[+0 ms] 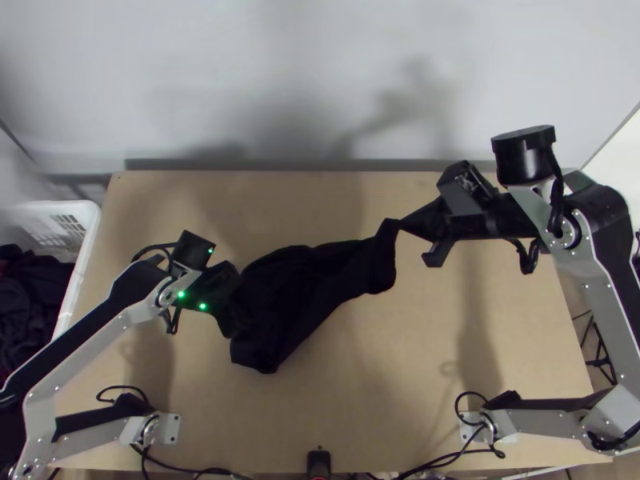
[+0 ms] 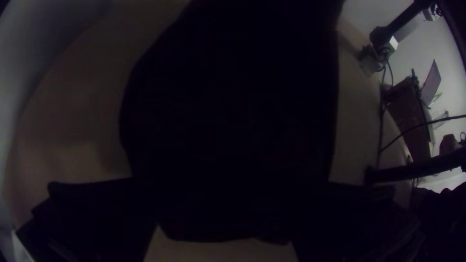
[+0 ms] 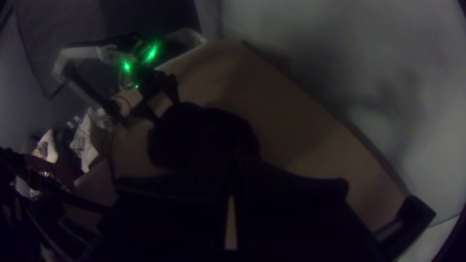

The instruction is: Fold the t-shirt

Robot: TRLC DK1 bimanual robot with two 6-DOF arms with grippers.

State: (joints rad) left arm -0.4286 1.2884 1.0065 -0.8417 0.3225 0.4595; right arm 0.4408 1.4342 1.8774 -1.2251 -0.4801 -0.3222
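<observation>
one t-shirt (image 1: 300, 296), two arms (image 1: 604, 296), one basket (image 1: 60, 211)

Silver-grey links (image 1: 606, 300) meet black joints (image 1: 524, 158) and cables (image 1: 558, 200)

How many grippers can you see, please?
2: the left gripper at the left end of the t-shirt, jaws apart, and the right gripper at its right end, jaws closed on it.

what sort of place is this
Probably a robotics lab or test workspace: a left arm and a right arm are mounted on a wooden table, with a black t-shirt between them and a white basket beside it.
</observation>
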